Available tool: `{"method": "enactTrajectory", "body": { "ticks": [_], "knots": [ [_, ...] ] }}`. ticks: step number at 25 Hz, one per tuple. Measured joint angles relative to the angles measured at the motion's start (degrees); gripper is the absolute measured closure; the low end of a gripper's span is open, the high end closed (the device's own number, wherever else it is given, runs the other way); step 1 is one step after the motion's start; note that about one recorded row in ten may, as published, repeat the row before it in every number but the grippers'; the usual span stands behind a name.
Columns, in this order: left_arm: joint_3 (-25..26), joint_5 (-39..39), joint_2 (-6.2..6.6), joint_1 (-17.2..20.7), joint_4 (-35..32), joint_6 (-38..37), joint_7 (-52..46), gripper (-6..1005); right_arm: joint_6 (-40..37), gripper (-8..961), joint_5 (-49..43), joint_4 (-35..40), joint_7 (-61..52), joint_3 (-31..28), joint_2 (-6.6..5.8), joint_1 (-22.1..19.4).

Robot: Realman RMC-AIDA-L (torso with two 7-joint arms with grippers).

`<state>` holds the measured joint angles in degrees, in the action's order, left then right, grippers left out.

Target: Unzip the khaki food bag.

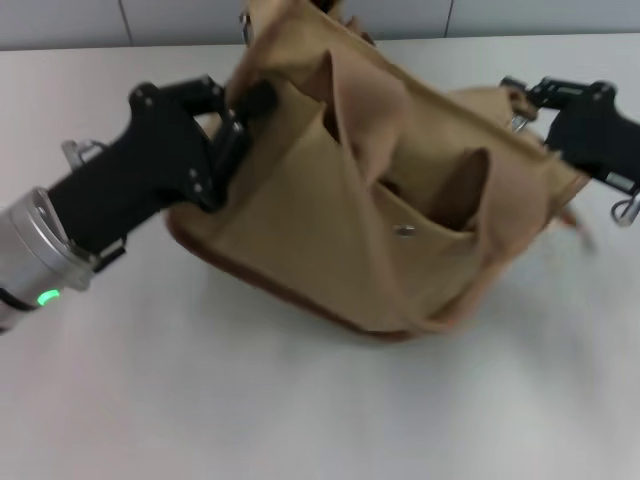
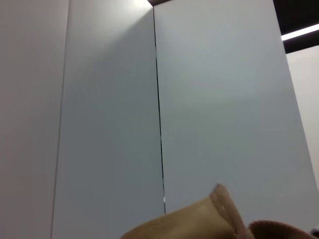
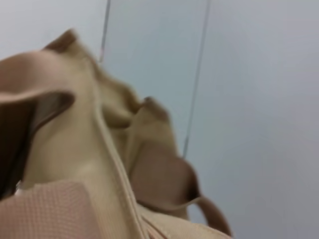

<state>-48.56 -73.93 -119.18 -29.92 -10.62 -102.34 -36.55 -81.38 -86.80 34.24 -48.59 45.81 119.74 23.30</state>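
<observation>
The khaki food bag (image 1: 330,220) lies tilted on the white table (image 1: 300,420), its brown bottom trim toward me. Its front pocket snap (image 1: 404,230) and two loop handles (image 1: 365,110) show. My left gripper (image 1: 240,108) is shut on the bag's upper left edge. My right gripper (image 1: 518,95) is at the bag's far right end, where the fabric is drawn up to a peak at its tips. The zipper pull is not clearly visible. The bag's fabric also fills the bottom of the left wrist view (image 2: 189,224) and much of the right wrist view (image 3: 75,149).
Grey wall panels (image 1: 400,15) stand behind the table's far edge. Bare white table surface lies in front of the bag.
</observation>
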Motion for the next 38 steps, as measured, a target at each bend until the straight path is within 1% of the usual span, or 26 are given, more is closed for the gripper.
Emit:
{"method": "enactTrajectory", "body": {
  "ticks": [1, 2, 3, 7, 8, 10, 11, 12, 14, 17, 18, 22, 23, 25, 26, 27, 28, 29, 31, 32, 33, 34, 35, 36, 37, 38],
  "knots": [
    [-0.9, 0.1, 0.00, -0.1, 2.3, 0.0, 1.9, 892, 0.8, 453, 0.4, 1.3, -1.0, 0.0, -0.01, -0.1],
    [-0.9, 0.1, 0.00, -0.1, 2.3, 0.0, 1.9, 891, 0.8, 475, 0.4, 1.3, -1.0, 0.0, -0.01, -0.1],
    [-1.6, 0.0, 0.00, -0.2, 4.6, 0.2, 3.6, 891, 1.3, 497, 0.6, 2.6, -1.6, 0.1, 0.02, -0.2],
    [-2.1, -0.1, 0.00, -0.1, 7.2, 0.6, 5.7, 890, 1.9, 719, 1.0, 4.5, -1.6, 0.2, 0.16, -0.3],
    [-2.4, -0.2, 0.00, 0.2, 8.9, 1.2, 7.0, 890, 2.8, 735, 2.3, 5.7, -1.6, 0.3, 0.15, -0.3],
    [-2.8, -0.3, 0.00, 0.4, 9.5, 1.8, 7.5, 889, 3.2, 769, 2.9, 6.1, -1.8, 0.4, 0.13, -0.3],
    [-3.9, -0.4, 0.00, 1.0, 9.9, 3.0, 7.8, 889, 3.5, 785, 3.4, 7.0, -2.9, 1.1, -0.12, 0.0],
    [-3.9, -0.4, 0.00, 1.0, 9.9, 3.0, 7.8, 889, 3.5, 791, 3.4, 7.0, -2.9, 1.1, -0.12, 0.0],
    [-5.7, -0.4, 0.04, 2.3, 9.7, 5.2, 7.6, 888, 3.6, 803, 2.7, 7.9, -4.1, 3.2, -0.42, 0.7],
    [-6.2, -0.4, 0.18, 3.4, 9.3, 6.3, 7.1, 887, 3.8, 822, 2.3, 8.1, -4.0, 4.6, -0.37, 0.8],
    [-6.2, -0.4, 0.27, 4.4, 8.5, 6.7, 6.8, 887, 4.9, 828, 2.2, 8.2, -4.0, 5.5, -0.13, 0.4],
    [-6.4, -0.7, 0.45, 5.8, 7.3, 6.6, 6.5, 886, 5.4, 759, 2.7, 8.1, -4.3, 5.3, 0.06, -0.3],
    [-6.4, -0.8, 0.49, 6.8, 6.3, 6.3, 6.5, 866, 4.3, 742, 4.1, 8.0, -4.9, 5.0, 0.00, -1.3],
    [-6.4, -0.8, 0.49, 7.7, 5.4, 6.0, 6.7, 825, 3.5, 694, 5.3, 8.0, -5.0, 5.0, -0.05, -1.9],
    [-6.4, -0.8, 0.46, 9.1, 4.1, 5.0, 7.1, 805, 1.7, 670, 8.3, 8.0, -5.0, 4.8, -0.18, -3.5],
    [-6.4, -0.8, 0.46, 9.1, 4.1, 5.0, 7.1, 784, 1.7, 646, 8.3, 8.0, -5.0, 4.8, -0.18, -3.5],
    [-5.9, -0.6, 0.47, 10.6, 3.4, 3.1, 7.8, 764, -0.5, 621, 14.7, 7.4, -5.0, 4.5, -0.20, -5.6],
    [-5.9, -0.6, 0.47, 10.6, 3.4, 3.1, 7.8, 743, -0.5, 597, 14.7, 7.4, -5.0, 4.5, -0.20, -5.6],
    [-5.0, -0.3, 0.47, 11.7, 3.2, 0.5, 8.8, 703, -3.0, 549, 20.0, 6.1, -5.0, 3.6, -0.29, -7.1],
    [-4.6, -0.2, 0.47, 12.2, 3.2, -0.8, 9.1, 682, -4.6, 525, 22.1, 5.3, -5.0, 3.0, -0.35, -7.8],
    [-4.6, -0.4, 0.69, 12.8, 3.1, -3.7, 8.6, 662, -9.8, 501, 23.7, 4.0, -7.5, 1.1, -0.68, -8.8],
    [-4.6, -0.4, 0.69, 12.8, 3.1, -3.7, 8.6, 616, -9.8, 450, 23.7, 4.0, -7.5, 1.1, -0.68, -8.8],
    [-5.4, -1.7, 1.13, 13.1, 2.4, -5.4, 7.3, 570, -12.5, 400, 23.0, 3.7, -9.4, 0.5, -1.17, -9.2],
    [-5.4, -1.7, 1.13, 13.1, 2.4, -5.4, 7.3, 523, -15.0, 349, 21.1, 3.7, -11.6, 0.3, -1.93, -9.6],
    [-6.2, -3.1, 1.38, 13.2, 1.6, -5.9, 6.2, 477, -17.8, 298, 18.1, 3.8, -13.7, 0.2, -3.05, -9.8],
    [-8.0, -6.6, 1.68, 13.1, -0.4, -5.6, 3.4, 431, -23.6, 269, 10.0, 3.8, -17.1, 0.5, -5.40, -9.2]
  ]
}}
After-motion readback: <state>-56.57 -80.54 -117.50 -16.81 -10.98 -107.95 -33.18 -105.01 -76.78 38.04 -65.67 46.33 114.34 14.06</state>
